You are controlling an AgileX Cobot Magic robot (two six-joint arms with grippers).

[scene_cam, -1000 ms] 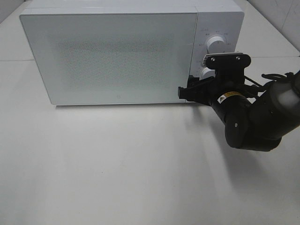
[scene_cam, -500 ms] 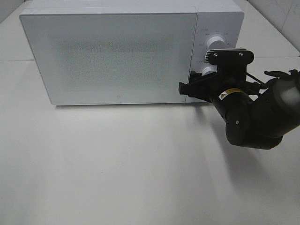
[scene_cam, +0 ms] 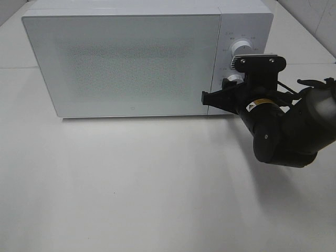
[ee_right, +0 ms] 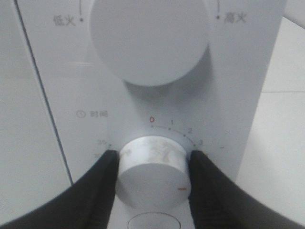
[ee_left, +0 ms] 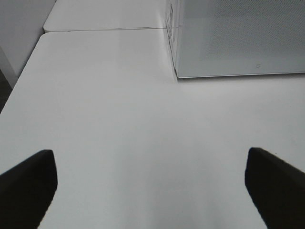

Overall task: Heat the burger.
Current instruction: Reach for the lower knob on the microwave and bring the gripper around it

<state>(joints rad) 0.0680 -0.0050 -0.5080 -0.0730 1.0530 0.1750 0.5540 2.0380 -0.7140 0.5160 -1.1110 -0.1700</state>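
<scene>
The burger is hidden from every view. A white microwave (scene_cam: pixel 131 63) stands at the back of the table with its door closed. My right gripper (scene_cam: pixel 231 85) is at the microwave's control panel. In the right wrist view its two black fingers (ee_right: pixel 102 181) press both sides of the lower timer knob (ee_right: pixel 153 169), so the right gripper (ee_right: pixel 152 164) is shut on that knob. A red mark shows on the knob's lower right. My left gripper (ee_left: pixel 152 191) is open above bare table, off the microwave's left corner, with nothing between its fingers.
The larger power knob (ee_right: pixel 149 38) sits above the timer knob, and a round button edge (ee_right: pixel 153 223) sits below it. The white table (scene_cam: pixel 131 184) spreads in front of the microwave. A table seam (ee_left: pixel 105 29) runs along the back.
The right arm has edged closer to the control panel, and its fingers have drawn in onto the timer knob. The left gripper has stayed open and still.
</scene>
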